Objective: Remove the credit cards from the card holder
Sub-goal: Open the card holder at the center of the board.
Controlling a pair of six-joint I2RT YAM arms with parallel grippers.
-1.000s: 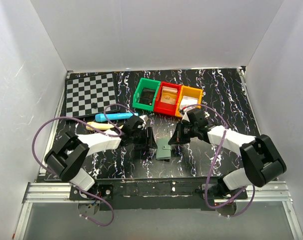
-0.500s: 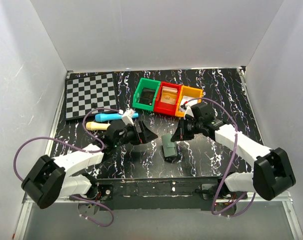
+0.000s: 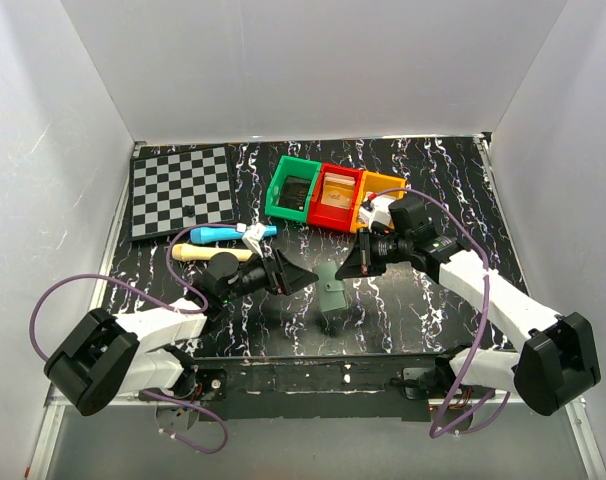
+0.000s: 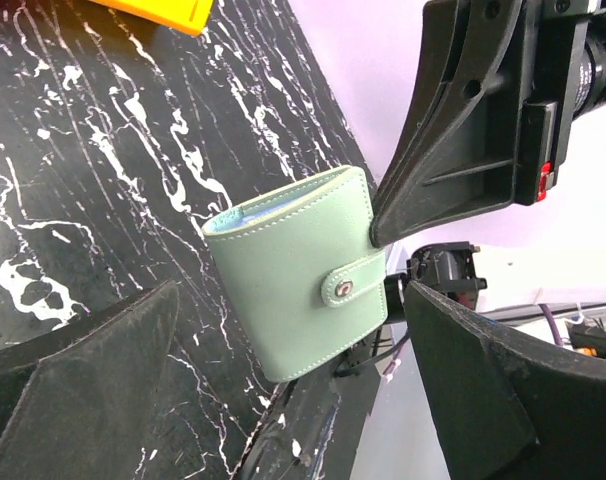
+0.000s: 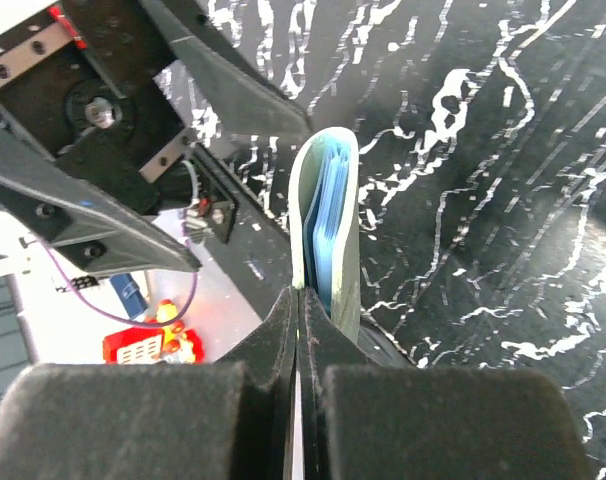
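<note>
Black, white-veined counter [image 3: 438,170] carries the work near its front centre. Left claw [image 3: 295,275] — fingers spread wide — grips nothing and stands just beside the card holder [image 4: 293,290], apart from it. Right claw [image 5: 298,295] has its fingers pressed together, pinching the holder's upper edge. The grey-green holder stands upright between the two claws — folded, snap tab fastened, pale-blue panels visible in the fold.

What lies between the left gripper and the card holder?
Nothing but bare black marbled table. The open left gripper faces the card holder with no object in the gap, as the left wrist view shows.
</note>
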